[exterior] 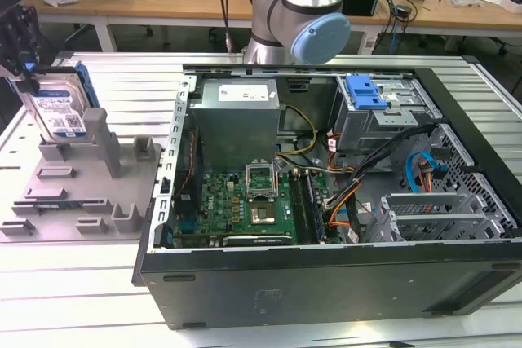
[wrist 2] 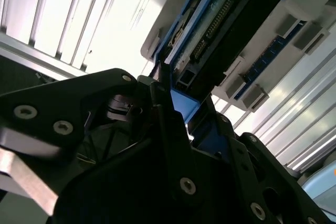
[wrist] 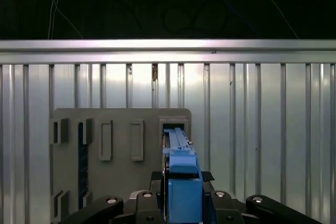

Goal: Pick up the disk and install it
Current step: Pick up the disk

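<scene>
Silver metal framed in blue rails, the disk [exterior: 59, 116] stands on edge in a slot of the grey fixture [exterior: 77, 193] at the exterior view's left, its long axis close to upright. Your end effector [exterior: 27, 73] sits at its top edge. In the first wrist view it looks clamped on the blue rail [wrist: 184, 179]. The open computer case [exterior: 326, 287] lies well apart to the exterior view's right on the same bench [exterior: 73, 283]. The fixture's tall grey post [exterior: 99, 132] and the case wall stand between.
</scene>
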You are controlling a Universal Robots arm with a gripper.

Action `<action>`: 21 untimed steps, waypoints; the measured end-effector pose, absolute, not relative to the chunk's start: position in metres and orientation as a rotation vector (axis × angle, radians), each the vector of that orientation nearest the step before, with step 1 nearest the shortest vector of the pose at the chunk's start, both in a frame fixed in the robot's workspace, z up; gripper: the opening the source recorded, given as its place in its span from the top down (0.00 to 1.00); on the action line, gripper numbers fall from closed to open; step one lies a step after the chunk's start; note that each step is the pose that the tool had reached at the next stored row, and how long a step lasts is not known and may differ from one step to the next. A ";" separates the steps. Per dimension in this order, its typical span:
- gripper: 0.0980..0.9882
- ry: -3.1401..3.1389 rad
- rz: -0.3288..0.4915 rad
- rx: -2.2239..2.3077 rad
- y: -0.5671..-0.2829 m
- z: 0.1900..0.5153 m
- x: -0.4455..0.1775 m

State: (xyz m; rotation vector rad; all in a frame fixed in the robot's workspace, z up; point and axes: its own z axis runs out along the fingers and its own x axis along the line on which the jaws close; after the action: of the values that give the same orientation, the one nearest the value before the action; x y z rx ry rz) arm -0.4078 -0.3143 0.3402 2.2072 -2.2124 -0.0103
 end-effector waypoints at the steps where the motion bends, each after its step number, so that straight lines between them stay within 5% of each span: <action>1: 0.70 -2.212 -0.010 2.207 -0.314 0.344 -0.407; 21: 0.70 -2.212 -0.010 2.207 -0.314 0.429 -0.401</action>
State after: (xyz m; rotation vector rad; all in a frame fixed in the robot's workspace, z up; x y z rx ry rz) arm -0.4013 -0.3144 0.4294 2.2071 -2.2125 -0.0101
